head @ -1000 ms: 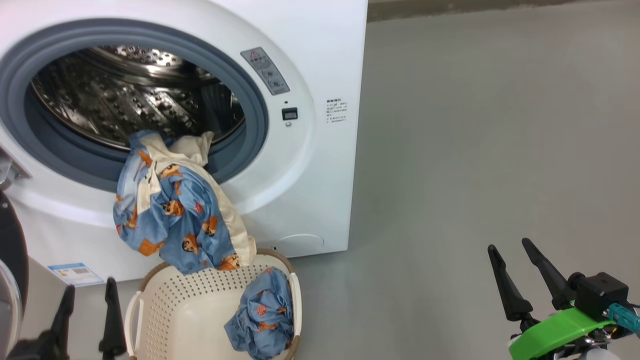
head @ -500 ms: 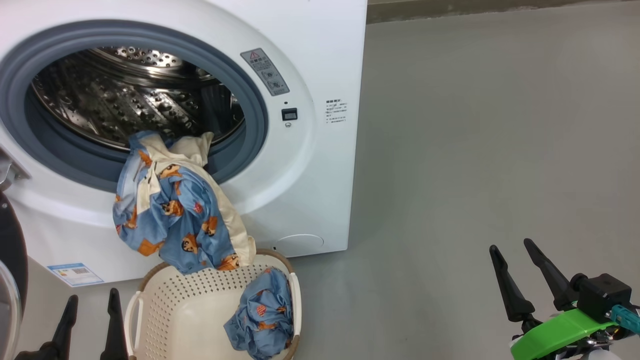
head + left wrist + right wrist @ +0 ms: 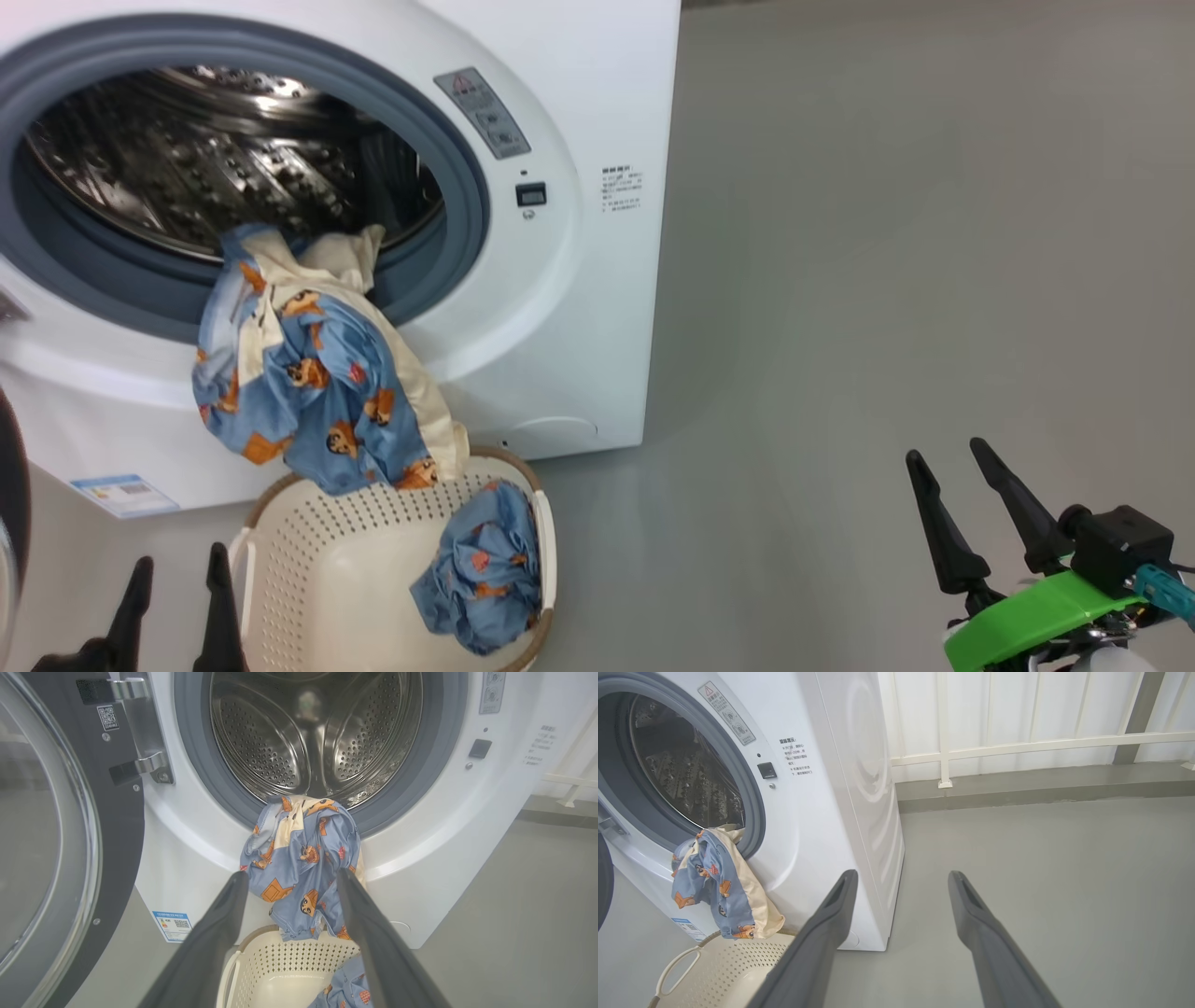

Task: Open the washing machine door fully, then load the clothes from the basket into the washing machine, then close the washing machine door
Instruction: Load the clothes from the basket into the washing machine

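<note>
The white washing machine (image 3: 579, 112) stands with its round black door (image 3: 46, 835) swung wide to the left. One blue printed garment of the clothes (image 3: 308, 392) hangs out of the drum over the grey gasket, down to the rim of the cream basket (image 3: 373, 523). A second garment (image 3: 481, 579) lies bunched at the basket's right end. My left gripper (image 3: 180, 560) is open, low beside the basket's left end, and points at the hanging garment (image 3: 303, 858) without touching it. My right gripper (image 3: 946, 451) is open over bare floor to the machine's right.
The steel drum (image 3: 313, 732) holds nothing besides the top of the hanging garment. Grey floor (image 3: 887, 280) stretches to the right of the machine. A white railing and a low kerb (image 3: 1017, 788) run behind it. The basket (image 3: 724, 970) sits against the machine's foot.
The left gripper sank a little lower in the head view. The whole head picture then shifted slightly, so the camera moved. The clothes, basket and right gripper have stayed put.
</note>
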Controlling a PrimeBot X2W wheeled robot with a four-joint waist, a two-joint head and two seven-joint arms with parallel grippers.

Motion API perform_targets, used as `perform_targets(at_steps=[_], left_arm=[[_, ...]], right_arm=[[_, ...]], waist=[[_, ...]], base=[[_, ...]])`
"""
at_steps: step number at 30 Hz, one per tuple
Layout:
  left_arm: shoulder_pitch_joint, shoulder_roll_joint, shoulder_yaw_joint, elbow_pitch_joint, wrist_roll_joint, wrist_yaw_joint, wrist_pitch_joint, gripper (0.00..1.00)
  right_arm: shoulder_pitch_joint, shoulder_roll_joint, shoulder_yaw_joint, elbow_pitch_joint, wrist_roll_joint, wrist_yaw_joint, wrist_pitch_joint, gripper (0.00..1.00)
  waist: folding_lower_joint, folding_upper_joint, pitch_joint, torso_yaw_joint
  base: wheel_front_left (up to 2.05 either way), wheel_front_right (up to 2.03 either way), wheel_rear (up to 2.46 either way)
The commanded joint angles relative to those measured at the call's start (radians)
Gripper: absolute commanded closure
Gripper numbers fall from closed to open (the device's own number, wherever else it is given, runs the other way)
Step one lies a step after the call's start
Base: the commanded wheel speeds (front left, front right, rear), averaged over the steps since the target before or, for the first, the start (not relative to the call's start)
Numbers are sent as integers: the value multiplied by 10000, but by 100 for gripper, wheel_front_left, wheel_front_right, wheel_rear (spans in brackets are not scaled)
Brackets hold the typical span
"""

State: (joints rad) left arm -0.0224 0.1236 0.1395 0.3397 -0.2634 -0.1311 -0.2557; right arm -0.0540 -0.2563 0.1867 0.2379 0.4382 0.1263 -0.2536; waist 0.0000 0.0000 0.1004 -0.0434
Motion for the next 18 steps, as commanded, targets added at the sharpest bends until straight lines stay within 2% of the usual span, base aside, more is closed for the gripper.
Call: perform_targets(at_steps=[1, 6, 18], left_arm=[[-479, 248, 229, -81, -74, 4, -61, 0], [-1212, 446, -216, 592, -453, 4, -61, 0], [-3906, 1361, -1301, 2660, -1500, 4, -61, 0]], right_arm=[[-305, -115, 123, -264, -79, 44, -82, 0], [-747, 151, 107, -336, -198, 44, -82, 0], [-2241, 755, 346, -453, -586, 44, -82, 0]], waist=[[0, 0, 254, -43], [0, 0, 1087, -126], [0, 0, 3447, -558]], base=[[0, 0, 0], [0, 0, 0], [0, 0, 0]])
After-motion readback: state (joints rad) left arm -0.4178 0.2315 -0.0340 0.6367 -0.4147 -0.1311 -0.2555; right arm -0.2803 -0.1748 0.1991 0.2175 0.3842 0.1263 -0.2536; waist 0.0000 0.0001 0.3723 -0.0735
